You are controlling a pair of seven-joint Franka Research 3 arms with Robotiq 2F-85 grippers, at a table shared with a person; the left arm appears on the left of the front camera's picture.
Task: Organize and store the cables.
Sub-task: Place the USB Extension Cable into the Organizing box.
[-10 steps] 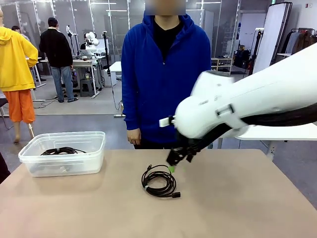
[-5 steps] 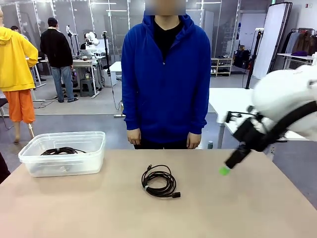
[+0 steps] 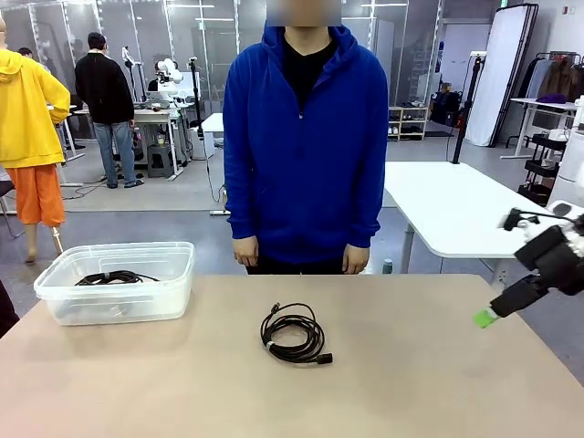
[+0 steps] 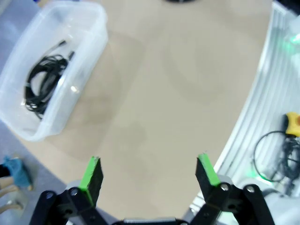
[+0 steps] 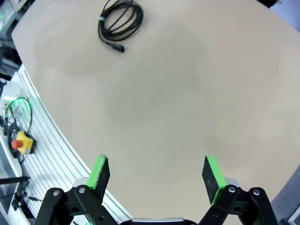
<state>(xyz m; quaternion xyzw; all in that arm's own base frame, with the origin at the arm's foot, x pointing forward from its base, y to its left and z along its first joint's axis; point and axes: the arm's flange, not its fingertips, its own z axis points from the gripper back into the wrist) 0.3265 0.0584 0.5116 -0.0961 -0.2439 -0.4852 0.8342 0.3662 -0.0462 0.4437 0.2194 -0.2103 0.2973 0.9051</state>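
One coiled cable point(image 3: 293, 333) is lying flat on the tan worktop point(image 3: 438, 383), right in the middle, just in front of the person in the blue hoodie point(image 3: 306, 137), who is standing at the far edge with both arms hanging down. The right claw point(image 3: 486, 317) is hovering out at the right edge of the worktop, well apart from that coil, one green pad showing at its tip. In the right wrist view the right claw point(image 5: 156, 174) is gaping wide, nothing between its green pads point(image 5: 100, 169), and the coiled cable point(image 5: 119, 21) is sitting far off at the top of the frame, with bare worktop lying between the two and nothing blocking the way.

Over on the left, a clear plastic bin point(image 3: 119, 281) is sitting on the far left part of the worktop, and a second cable point(image 3: 114, 277) is resting inside it. The left wrist view is looking down on that: the left claw point(image 4: 149, 174) is spread wide and gripping nothing, the bin point(image 4: 84, 70) is off to the upper left of it, and the black cable point(image 4: 44, 84) is curled up on the bin's floor. The left claw is hanging above open worktop, near the bin but not over it. A ribbed metal rail point(image 4: 262, 117) is running along the worktop's edge in that view.
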